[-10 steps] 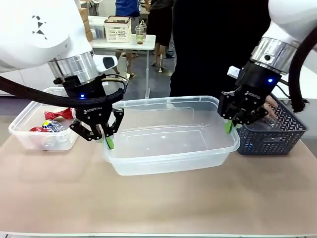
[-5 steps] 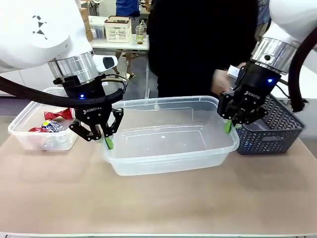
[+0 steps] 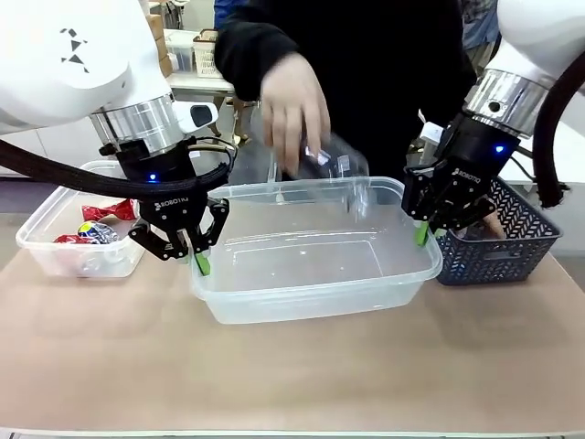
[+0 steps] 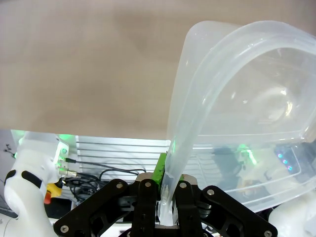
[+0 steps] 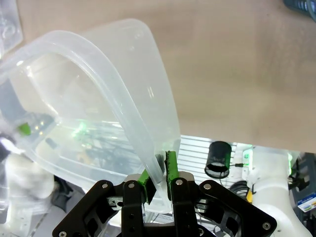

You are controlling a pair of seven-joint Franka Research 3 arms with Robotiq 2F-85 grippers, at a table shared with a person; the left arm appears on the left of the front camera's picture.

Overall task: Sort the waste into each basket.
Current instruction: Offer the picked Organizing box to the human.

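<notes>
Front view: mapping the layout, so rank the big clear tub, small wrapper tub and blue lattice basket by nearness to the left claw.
1. big clear tub: left rim clamped in the left claw.
2. small wrapper tub: just left.
3. blue lattice basket: far right.

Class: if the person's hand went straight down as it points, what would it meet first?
Probably the floor of the large clear plastic tub; the hand, holding a clear crushed plastic bottle, may hang behind its far rim.

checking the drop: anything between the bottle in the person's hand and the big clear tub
Nothing visible. The bottle hangs over the far rim of the tub; the left pincer and right pincer clamp its ends, off to the sides.
</notes>
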